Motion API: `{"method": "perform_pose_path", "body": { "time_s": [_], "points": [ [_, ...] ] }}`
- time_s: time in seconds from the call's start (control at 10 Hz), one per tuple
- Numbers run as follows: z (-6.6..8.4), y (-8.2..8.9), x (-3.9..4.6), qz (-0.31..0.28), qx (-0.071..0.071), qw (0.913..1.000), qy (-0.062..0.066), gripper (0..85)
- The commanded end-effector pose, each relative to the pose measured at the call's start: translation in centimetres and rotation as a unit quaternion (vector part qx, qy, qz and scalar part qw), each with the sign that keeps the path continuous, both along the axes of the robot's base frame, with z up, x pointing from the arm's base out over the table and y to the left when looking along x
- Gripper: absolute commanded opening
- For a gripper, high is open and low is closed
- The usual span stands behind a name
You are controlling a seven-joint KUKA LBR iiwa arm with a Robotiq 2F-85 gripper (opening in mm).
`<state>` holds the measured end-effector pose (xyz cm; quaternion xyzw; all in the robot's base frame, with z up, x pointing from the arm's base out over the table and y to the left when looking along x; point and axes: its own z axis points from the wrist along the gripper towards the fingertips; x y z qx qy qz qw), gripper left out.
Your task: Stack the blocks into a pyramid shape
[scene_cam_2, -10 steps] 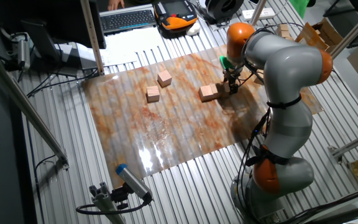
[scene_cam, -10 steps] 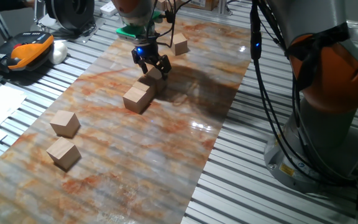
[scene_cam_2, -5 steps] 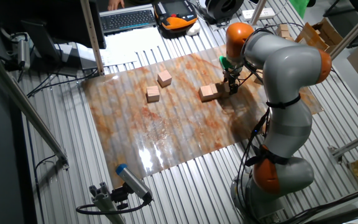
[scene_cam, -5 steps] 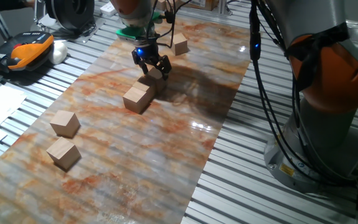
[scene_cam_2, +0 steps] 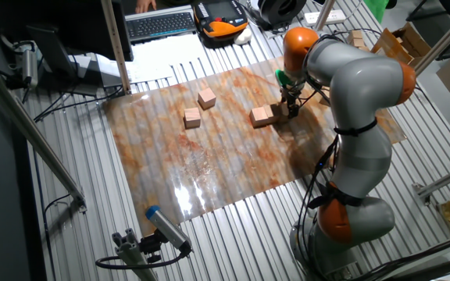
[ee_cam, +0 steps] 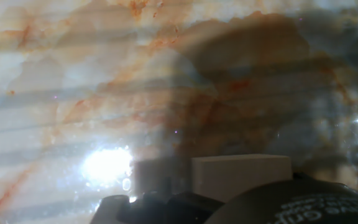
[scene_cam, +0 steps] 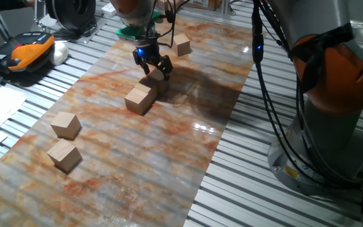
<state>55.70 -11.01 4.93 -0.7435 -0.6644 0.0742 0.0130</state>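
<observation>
Marbled orange-and-white mat [scene_cam: 169,132] before me; orange-black device [scene_cam: 30,50] at ten o'clock, keyboard [scene_cam_2: 161,23] beyond it.

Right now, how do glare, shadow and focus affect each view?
Hand view: soft and hazy, a glare spot on the mat, a dark shadow upper right, the block pale. One fixed view: sharp, the arm's shadow beside the tool. The other fixed view: sheen at the mat's near edge.

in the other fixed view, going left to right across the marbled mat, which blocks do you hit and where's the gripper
block nearest the left → block just behind it → block beside the gripper → gripper; the block between its fingers is too hidden to place.
</observation>
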Motion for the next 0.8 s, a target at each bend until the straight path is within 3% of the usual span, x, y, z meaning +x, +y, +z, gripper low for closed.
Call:
{"method": "perform_pose_path", "body": {
  "time_s": [0.0, 0.7],
  "points": [
    [0.14, -0.07, 0.04, 0.0, 0.001, 1.0, -0.001, 85.0],
    [0.25, -0.29, 0.23, -0.004, 0.013, 0.9998, -0.014, 85.0]
  ]
}}
